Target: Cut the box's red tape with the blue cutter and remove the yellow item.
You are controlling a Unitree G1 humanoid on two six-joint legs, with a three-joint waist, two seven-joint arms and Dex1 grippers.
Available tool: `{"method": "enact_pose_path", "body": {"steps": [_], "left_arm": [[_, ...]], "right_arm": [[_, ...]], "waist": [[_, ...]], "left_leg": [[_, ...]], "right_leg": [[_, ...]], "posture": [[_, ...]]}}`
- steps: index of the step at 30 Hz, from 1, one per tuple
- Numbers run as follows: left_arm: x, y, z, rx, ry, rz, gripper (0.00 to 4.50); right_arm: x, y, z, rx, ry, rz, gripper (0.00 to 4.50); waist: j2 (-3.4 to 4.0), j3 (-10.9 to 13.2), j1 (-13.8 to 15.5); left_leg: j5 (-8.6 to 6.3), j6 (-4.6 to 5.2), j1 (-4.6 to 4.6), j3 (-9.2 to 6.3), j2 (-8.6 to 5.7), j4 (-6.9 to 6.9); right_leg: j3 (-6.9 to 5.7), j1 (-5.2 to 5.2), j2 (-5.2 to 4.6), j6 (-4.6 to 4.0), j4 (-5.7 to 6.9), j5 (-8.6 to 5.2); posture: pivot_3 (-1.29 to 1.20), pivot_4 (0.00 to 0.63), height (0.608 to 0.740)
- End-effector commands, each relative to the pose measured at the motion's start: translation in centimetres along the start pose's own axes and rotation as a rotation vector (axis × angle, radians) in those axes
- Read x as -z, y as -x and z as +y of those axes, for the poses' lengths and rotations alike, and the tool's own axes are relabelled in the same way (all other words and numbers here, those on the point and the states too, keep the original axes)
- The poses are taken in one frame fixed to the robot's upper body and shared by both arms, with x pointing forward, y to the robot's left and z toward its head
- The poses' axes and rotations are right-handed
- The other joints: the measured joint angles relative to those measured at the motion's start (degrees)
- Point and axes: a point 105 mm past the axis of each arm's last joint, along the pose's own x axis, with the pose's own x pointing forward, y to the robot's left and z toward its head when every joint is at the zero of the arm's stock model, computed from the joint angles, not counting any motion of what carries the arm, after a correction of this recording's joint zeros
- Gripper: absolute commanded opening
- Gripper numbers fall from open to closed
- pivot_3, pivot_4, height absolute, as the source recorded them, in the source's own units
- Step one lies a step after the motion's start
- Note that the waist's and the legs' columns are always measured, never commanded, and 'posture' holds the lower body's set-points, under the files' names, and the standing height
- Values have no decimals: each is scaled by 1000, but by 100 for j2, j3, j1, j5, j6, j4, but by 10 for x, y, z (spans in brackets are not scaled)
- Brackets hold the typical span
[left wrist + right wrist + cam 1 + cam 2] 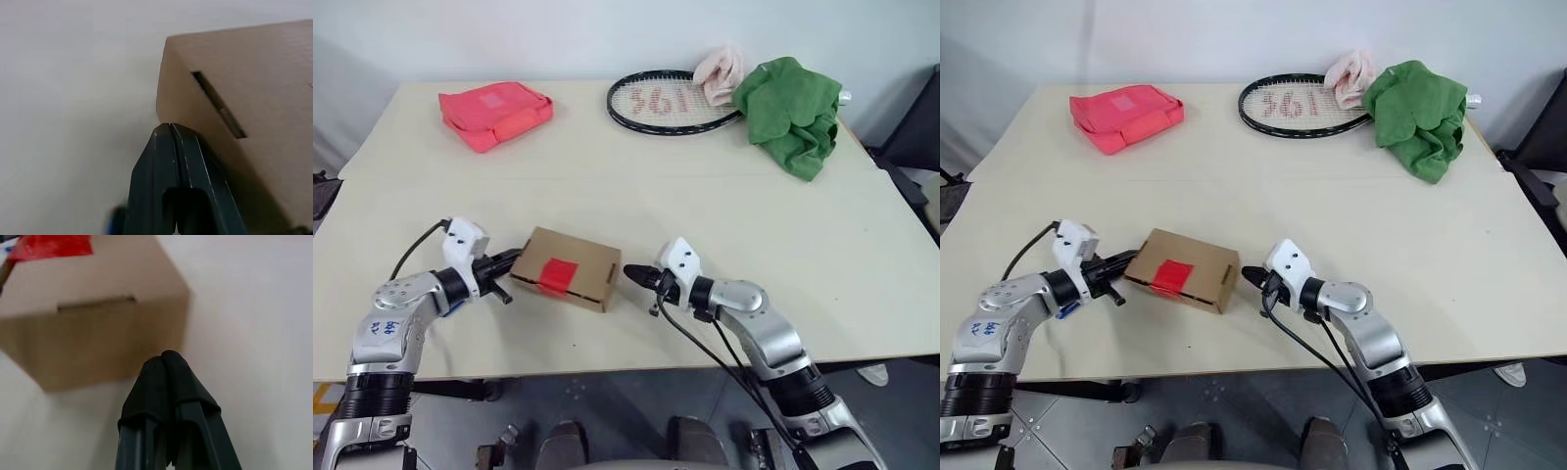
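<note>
Two black-fingered grippers flank the small brown cardboard box (563,267), which lies near the front edge of the pale wooden table (636,201), its lid shut under the bright red square of tape (556,274) stuck across the seam. Left gripper (513,262): fingers pressed together on nothing, tips at the box's slotted end wall, touching or just short of it; a sliver of blue shows beneath this wrist, too little to name. Right gripper (629,272): likewise clenched and empty, tips just beside the opposite slotted end. Neither holds a cutter, and no blue cutter can be picked out on the table. Judged step: steadying or squaring the box between the two closed grippers, ahead of cutting. Next move calls for locating and grasping the cutter, then drawing its blade along the tape while the other gripper braces the box. Beyond, well apart: flat pink-red fabric pouch (495,115), black-framed racket (671,101), crumpled green cloth (791,115)
</note>
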Motion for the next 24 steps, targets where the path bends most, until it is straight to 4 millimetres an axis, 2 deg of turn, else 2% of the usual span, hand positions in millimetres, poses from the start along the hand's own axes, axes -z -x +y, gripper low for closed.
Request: {"method": "enact_pose_path", "body": {"steps": [1, 5, 8, 10, 12, 14, 16, 18, 21, 23, 24], "left_arm": [[-8, -5, -30, 158, -4, 21, 17], [-5, -3, -62, 297, 57, 46, 17], [0, -1, -79, 348, 94, 62, 17], [3, 0, -91, 393, 125, 70, 17], [4, 1, -97, 415, 145, 77, 17], [4, 4, -95, 409, 134, 81, 17], [-4, 22, -83, 416, 122, 90, 17], [-13, 35, -74, 423, 122, 76, 17], [-48, 42, -60, 453, 135, -27, 17], [-56, 34, -48, 432, 121, -56, 17], [-54, 24, -42, 411, 109, -57, 17]], "right_arm": [[-18, 7, 8, -58, -9, -44, 0], [-21, 8, -11, -9, -17, -50, 0], [-21, 7, -27, 9, 11, -44, 0], [-19, 8, -48, 52, 38, -31, 0], [-18, 14, -67, 101, 80, -12, 0], [-17, 28, -86, 166, 132, 13, 0], [-22, 53, -98, 207, 192, 46, 0], [-25, 67, -99, 214, 214, 67, 0], [-24, 92, -80, 175, 148, 104, 0], [-15, 100, -58, 109, 98, 161, 0], [-8, 102, -43, 67, 61, 191, 0]], "waist": [[1, 0, 4], [2, 1, -7], [4, 2, -5], [6, 3, -4], [8, 5, -1], [8, 5, 20], [9, 9, 35], [16, 14, 39], [23, 17, 80], [23, 17, 139], [24, 16, 152]], "left_leg": [[0, 0, 1, 0, 0, -2], [0, 0, 1, 0, 1, -2], [0, 0, 1, 0, 1, -1], [0, 0, 1, 0, 1, 1], [0, 0, 1, 0, 1, 2], [0, 0, -1, 0, 1, 4], [0, 0, -2, 0, 1, 4], [0, 0, -8, 0, 1, 2], [0, 0, -5, 1, 1, 0], [0, 0, -5, 1, 1, 2], [-1, 1, -4, 1, 1, 5]], "right_leg": [[0, 0, 0, 0, -1, 0], [1, 0, 0, 0, -2, 0], [2, 0, 0, 0, -2, 0], [3, 0, 0, 0, -3, 0], [3, 0, 0, 0, -2, 0], [4, 0, 0, 0, -2, 0], [3, 1, 0, 0, -5, 0], [3, -6, 0, 0, -7, 0], [3, -7, 1, 0, -12, 0], [3, -3, 1, 0, -12, 0], [3, 1, 1, 0, -14, 0]], "posture": [[0, 150, 740], [0, 150, 740], [0, 150, 740], [0, 150, 740], [0, 150, 740], [0, 150, 740], [0, 150, 740], [0, 150, 740], [0, 150, 740], [0, 150, 740], [0, 150, 740]]}}
